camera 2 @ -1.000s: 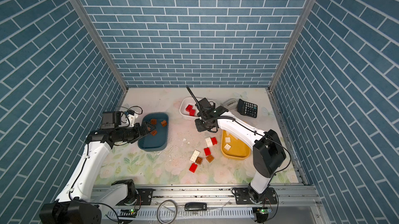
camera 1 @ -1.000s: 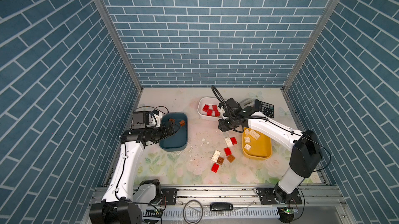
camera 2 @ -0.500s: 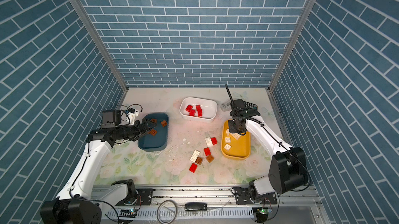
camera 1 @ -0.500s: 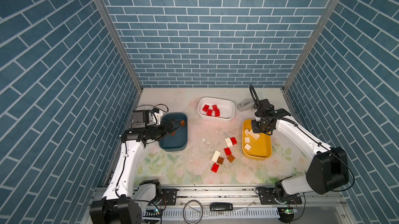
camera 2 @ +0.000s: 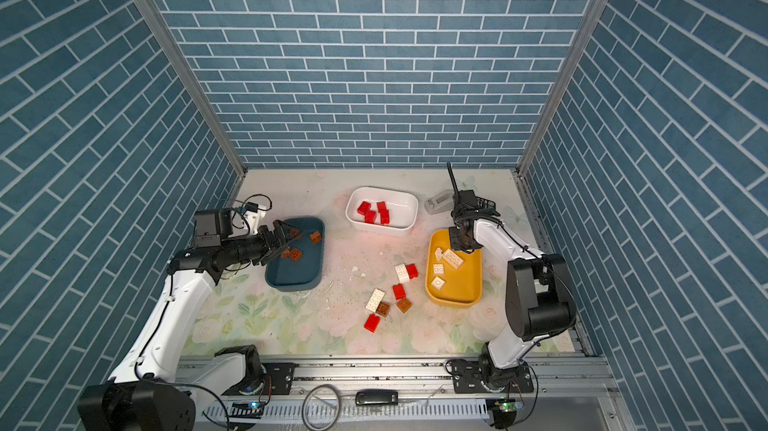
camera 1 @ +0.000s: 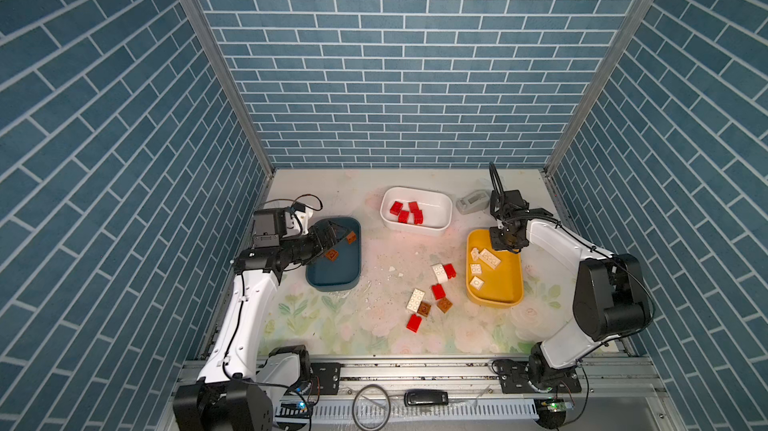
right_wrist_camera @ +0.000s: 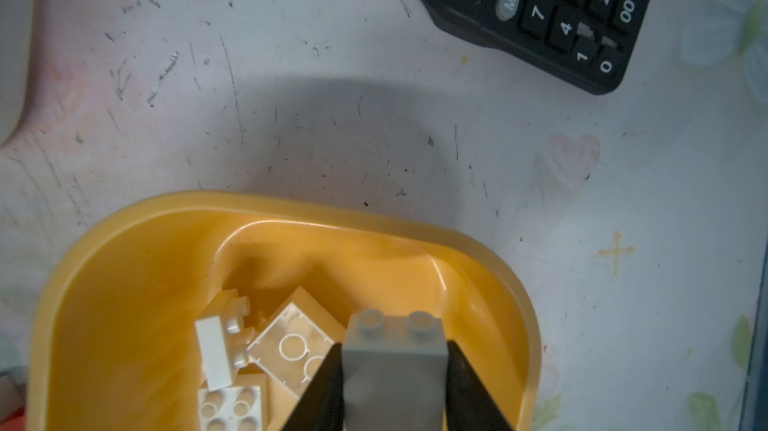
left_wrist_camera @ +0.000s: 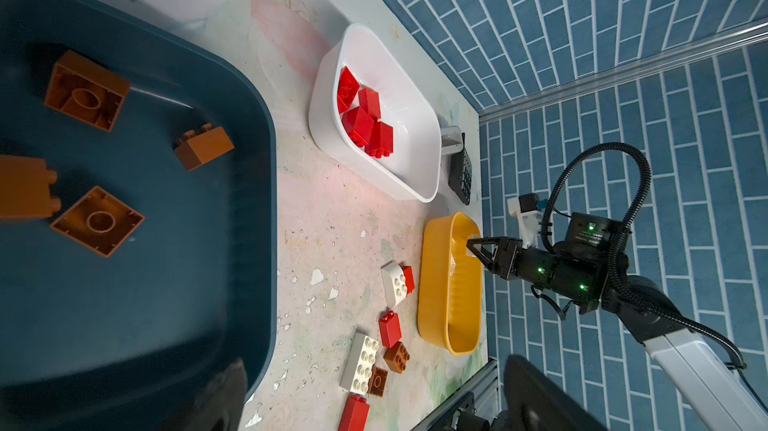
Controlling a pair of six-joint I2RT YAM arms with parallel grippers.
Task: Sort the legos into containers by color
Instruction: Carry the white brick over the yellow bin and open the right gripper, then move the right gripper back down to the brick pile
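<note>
I find open mat between the teal tub (camera 1: 332, 275) and the yellow tub (camera 1: 494, 303), interrupted by loose bricks (camera 1: 415, 299) near the yellow one. My right gripper (right_wrist_camera: 394, 350), a pale brick (right_wrist_camera: 395, 331) between its jaws, fills that tub's far end. The calculator (right_wrist_camera: 561, 13) and grey dispenser (camera 1: 471, 201) crowd the corner behind.

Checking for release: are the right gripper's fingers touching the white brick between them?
Touching. The right wrist view shows the white brick flush against both fingers, no gap.

Frame edges: calculator (right_wrist_camera: 552, 5) cut off; teal tub (left_wrist_camera: 262, 200) partly out; brown brick (left_wrist_camera: 23, 188) cropped; pale brick (right_wrist_camera: 395, 366) lower part out of frame, shadowed, possibly white.
</note>
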